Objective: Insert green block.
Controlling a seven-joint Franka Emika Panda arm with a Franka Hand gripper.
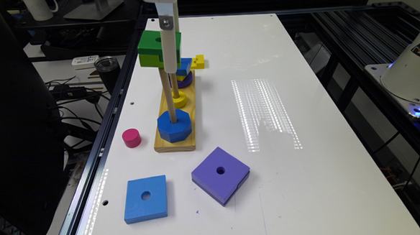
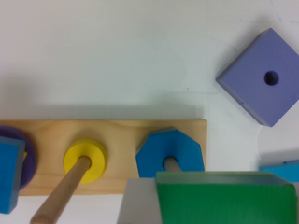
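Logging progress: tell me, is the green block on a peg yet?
Cannot tell: the green block hangs high above the blue octagon, level with that peg's top.

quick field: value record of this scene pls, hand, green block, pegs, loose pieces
hand: white hand up above the wooden peg base
held piece: thick green square block with lime lower layer, raised near the top of the tall pegs
front peg: blue octagonal block at its foot
middle peg: yellow round ring
far peg: purple round piece with a small blue square above
loose on white table: flat blue square, purple square block, pink cylinder, small yellow notched block
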